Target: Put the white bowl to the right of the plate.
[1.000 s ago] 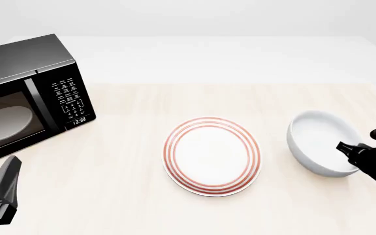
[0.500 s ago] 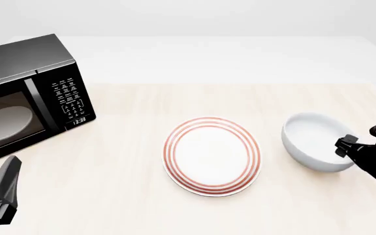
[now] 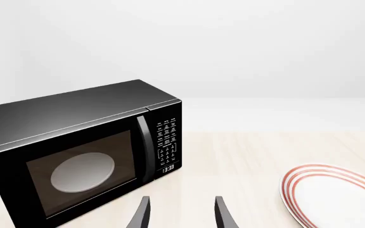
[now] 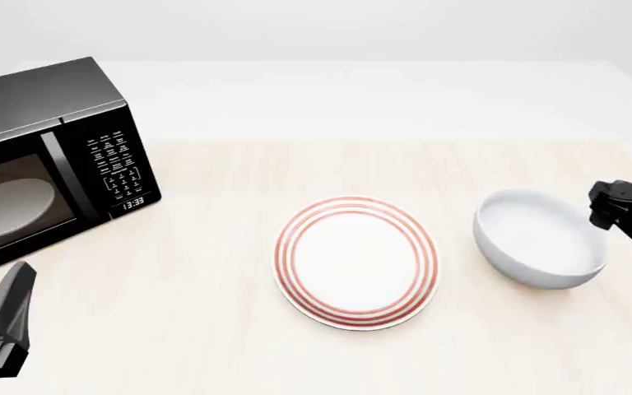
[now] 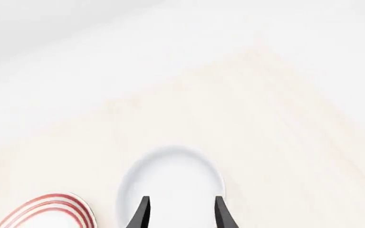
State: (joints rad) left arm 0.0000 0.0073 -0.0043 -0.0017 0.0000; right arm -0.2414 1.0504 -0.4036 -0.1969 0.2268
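The white bowl (image 4: 539, 239) stands upright on the table just right of the red-ringed plate (image 4: 355, 262), with a small gap between them. My right gripper (image 4: 608, 203) is open and empty, lifted off the bowl near its far right rim. In the right wrist view the bowl (image 5: 169, 180) lies below the spread fingers (image 5: 143, 213) and the plate's edge (image 5: 46, 209) shows beside it. My left gripper (image 4: 11, 288) is open and empty at the front left. In the left wrist view it (image 3: 179, 216) faces the microwave, with the plate (image 3: 334, 194) off to one side.
A black microwave (image 4: 42, 156) with its door shut stands at the back left and also shows in the left wrist view (image 3: 84, 152); a white disc shows through its window. The light wooden table (image 4: 217, 329) carries on past the right of the bowl.
My right gripper has let go of the bowl's rim, lifted and moved away toward the back right. The bowl slid slightly left and now rests on the table. The left arm has not moved.
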